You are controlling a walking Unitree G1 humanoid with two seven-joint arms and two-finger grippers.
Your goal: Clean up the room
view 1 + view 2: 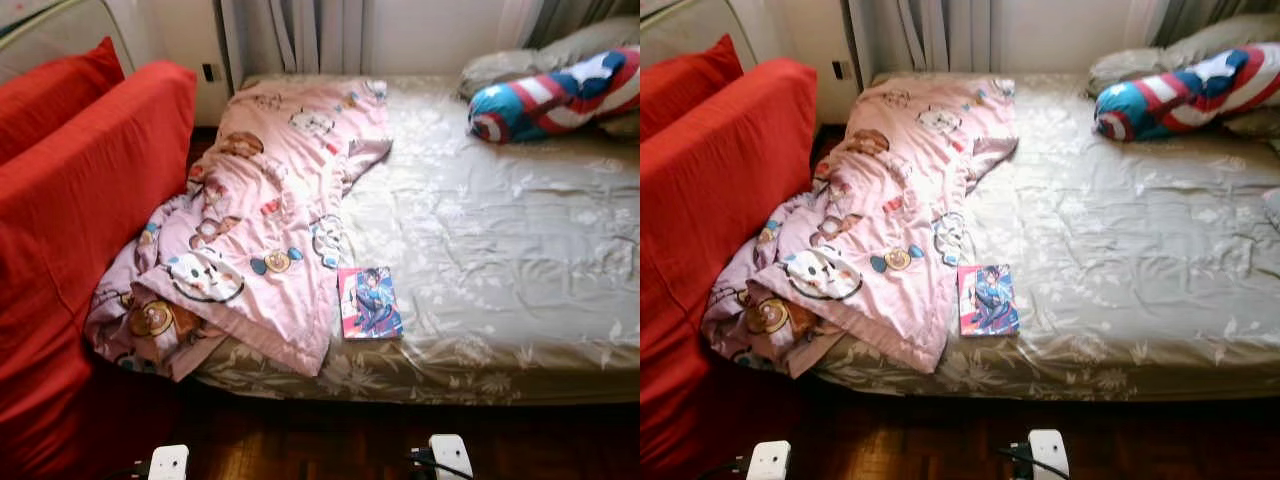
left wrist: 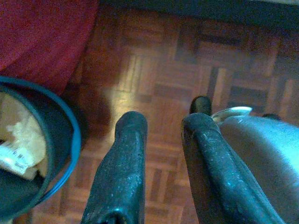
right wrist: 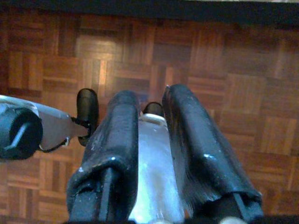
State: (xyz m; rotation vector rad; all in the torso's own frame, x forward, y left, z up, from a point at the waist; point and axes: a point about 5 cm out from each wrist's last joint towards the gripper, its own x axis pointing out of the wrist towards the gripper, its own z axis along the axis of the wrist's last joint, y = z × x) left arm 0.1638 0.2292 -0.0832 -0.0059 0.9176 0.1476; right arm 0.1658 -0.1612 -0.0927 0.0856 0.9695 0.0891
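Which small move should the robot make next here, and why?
Probably step toward the bed and raise the right gripper toward the book: it lies loose at the near edge beside the crumpled pink blanket, while both arms hang low over the floor.

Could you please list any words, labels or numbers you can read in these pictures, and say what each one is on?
None can be read.
Book on the bed: cover shows an illustrated figure; any title is too blurred.
Pink blanket: cartoon faces, no legible words.
Star-and-stripes pillow: no text.
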